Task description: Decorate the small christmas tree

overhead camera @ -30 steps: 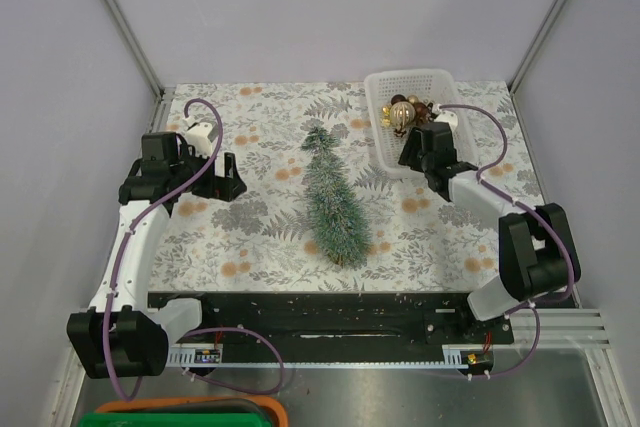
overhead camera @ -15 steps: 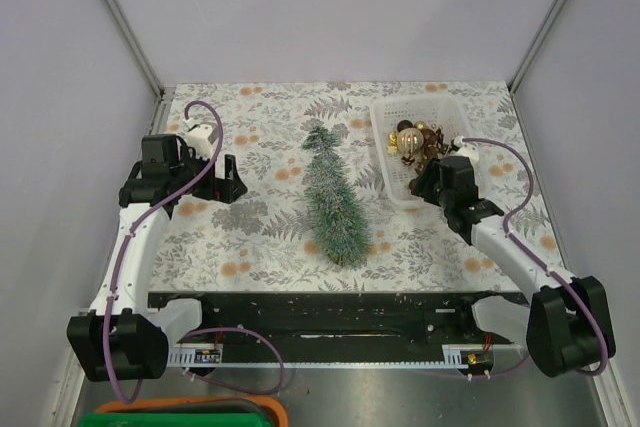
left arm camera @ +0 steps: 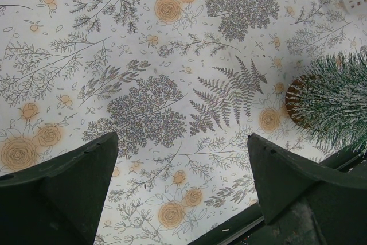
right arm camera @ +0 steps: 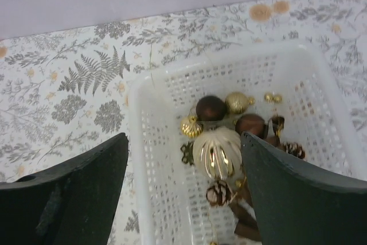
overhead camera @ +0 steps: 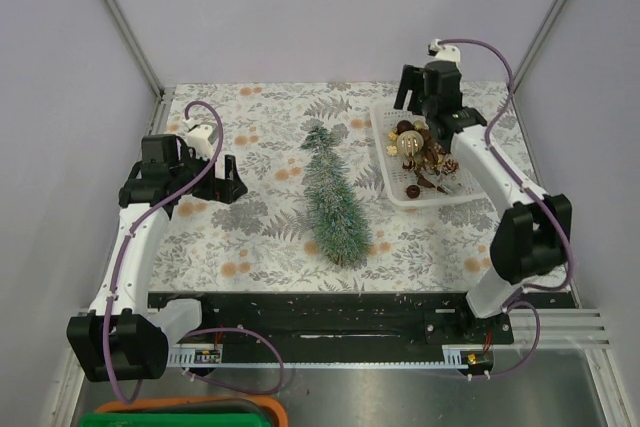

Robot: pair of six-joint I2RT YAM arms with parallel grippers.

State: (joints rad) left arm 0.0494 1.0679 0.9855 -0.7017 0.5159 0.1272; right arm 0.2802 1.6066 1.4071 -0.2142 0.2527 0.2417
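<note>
The decorating has hardly begun. The small christmas tree point(overhead camera: 332, 197) lies on its side in the middle of the floral surface point(overhead camera: 250, 237), tip toward 12 o'clock and wooden base toward 6, with no ornament on its bristles. All the gold and brown baubles point(right arm camera: 217, 152) sit in the white basket point(overhead camera: 386, 152), at about 2 o'clock from the tree. The right gripper point(right arm camera: 183, 137) hovers over the basket's 12 o'clock end, fingers apart and holding nothing. The left gripper point(left arm camera: 182, 137) waits at the tree's 9 o'clock, also spread wide and empty. By my judgement, every ornament remains to be picked and placed, and the tree likely needs standing up.
</note>
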